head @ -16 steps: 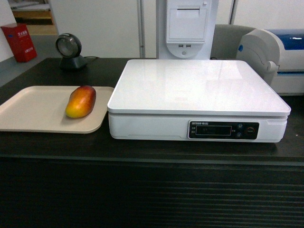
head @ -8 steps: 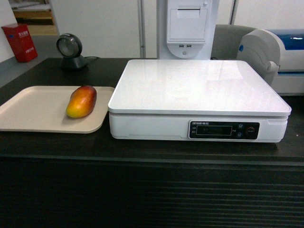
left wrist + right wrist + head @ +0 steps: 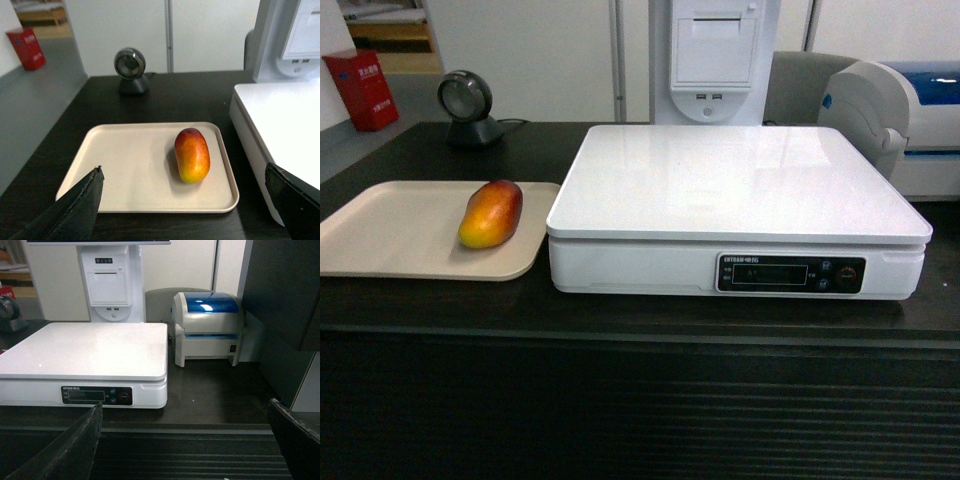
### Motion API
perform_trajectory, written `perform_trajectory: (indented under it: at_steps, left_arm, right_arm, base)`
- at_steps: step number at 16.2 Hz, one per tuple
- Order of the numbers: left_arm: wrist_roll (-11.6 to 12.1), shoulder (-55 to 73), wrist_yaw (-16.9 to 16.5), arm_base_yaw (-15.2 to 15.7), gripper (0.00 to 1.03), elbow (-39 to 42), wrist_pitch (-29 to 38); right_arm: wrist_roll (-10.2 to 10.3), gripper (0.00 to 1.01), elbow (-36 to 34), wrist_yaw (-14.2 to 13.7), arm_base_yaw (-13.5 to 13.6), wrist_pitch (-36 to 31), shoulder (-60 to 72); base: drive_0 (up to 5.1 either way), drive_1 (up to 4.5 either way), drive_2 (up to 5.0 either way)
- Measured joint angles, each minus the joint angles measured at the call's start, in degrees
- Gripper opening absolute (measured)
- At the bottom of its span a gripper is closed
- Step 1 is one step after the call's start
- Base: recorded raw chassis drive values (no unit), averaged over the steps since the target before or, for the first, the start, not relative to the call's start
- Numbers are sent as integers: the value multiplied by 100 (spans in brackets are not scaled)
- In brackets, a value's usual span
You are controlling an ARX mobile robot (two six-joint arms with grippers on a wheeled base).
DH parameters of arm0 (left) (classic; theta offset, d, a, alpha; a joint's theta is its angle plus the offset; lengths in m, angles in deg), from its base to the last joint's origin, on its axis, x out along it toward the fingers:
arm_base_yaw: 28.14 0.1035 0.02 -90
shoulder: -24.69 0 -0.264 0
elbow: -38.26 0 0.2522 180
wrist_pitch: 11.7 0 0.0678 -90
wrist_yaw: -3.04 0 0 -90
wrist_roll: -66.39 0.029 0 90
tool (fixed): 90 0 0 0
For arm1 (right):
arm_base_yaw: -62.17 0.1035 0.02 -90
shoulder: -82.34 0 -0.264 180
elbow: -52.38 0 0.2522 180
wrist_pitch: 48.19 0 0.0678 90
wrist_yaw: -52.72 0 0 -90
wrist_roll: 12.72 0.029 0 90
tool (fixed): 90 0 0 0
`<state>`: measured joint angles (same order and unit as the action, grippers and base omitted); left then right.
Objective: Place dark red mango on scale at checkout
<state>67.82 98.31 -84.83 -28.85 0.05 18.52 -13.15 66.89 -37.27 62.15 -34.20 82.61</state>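
Observation:
The dark red mango (image 3: 490,213) lies on a beige tray (image 3: 380,235) on the dark checkout (image 3: 620,400), left of the white scale (image 3: 735,180). Neither gripper shows in the head view. In the left wrist view the mango (image 3: 192,155) rests at the right side of the tray (image 3: 125,165), with the scale (image 3: 280,115) at its right. My left gripper (image 3: 183,166) is open, in front of the tray and short of the mango, holding nothing. My right gripper (image 3: 184,403) is open and empty in front of the ribbed counter panel (image 3: 190,455), right of the scale (image 3: 85,347).
A round black scanner (image 3: 465,105) stands behind the tray, and a red box (image 3: 360,90) sits at the far left. A white receipt terminal (image 3: 715,50) rises behind the scale. A white and blue label printer (image 3: 210,325) stands right of the scale.

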Motion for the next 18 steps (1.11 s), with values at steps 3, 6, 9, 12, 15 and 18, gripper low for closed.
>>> perform_trajectory:
  at_steps: [3, 6, 9, 12, 15, 18]
  left_arm:
    - [-101, 2575, -1156, 529, 98, -2131, -699]
    - [-96, 4148, -1432, 439, 98, -4127, -1578]
    - [81, 4946, -1513, 212, 98, -5340, -2433]
    - [166, 5737, -1423, 118, 98, -6284, -3427]
    - [142, 5816, -1493, 129, 98, -6454, -3624]
    - [55, 6054, -1585, 103, 98, -6749, -4033]
  right_arm:
    - [-2, 98, 0, 0, 0, -2, 0]
    - [-2, 98, 0, 0, 0, 0, 0]
    - [0, 98, 0, 0, 0, 0, 0]
    - [-2, 98, 0, 0, 0, 0, 0]
    - [-2, 98, 0, 0, 0, 0, 0]
    - [-2, 98, 0, 0, 0, 0, 0]
  base:
    - [0, 0, 0]
    - [0, 0, 0]
    - [0, 0, 0]
    - [0, 0, 0]
    - [0, 0, 0]
    - [0, 0, 0]
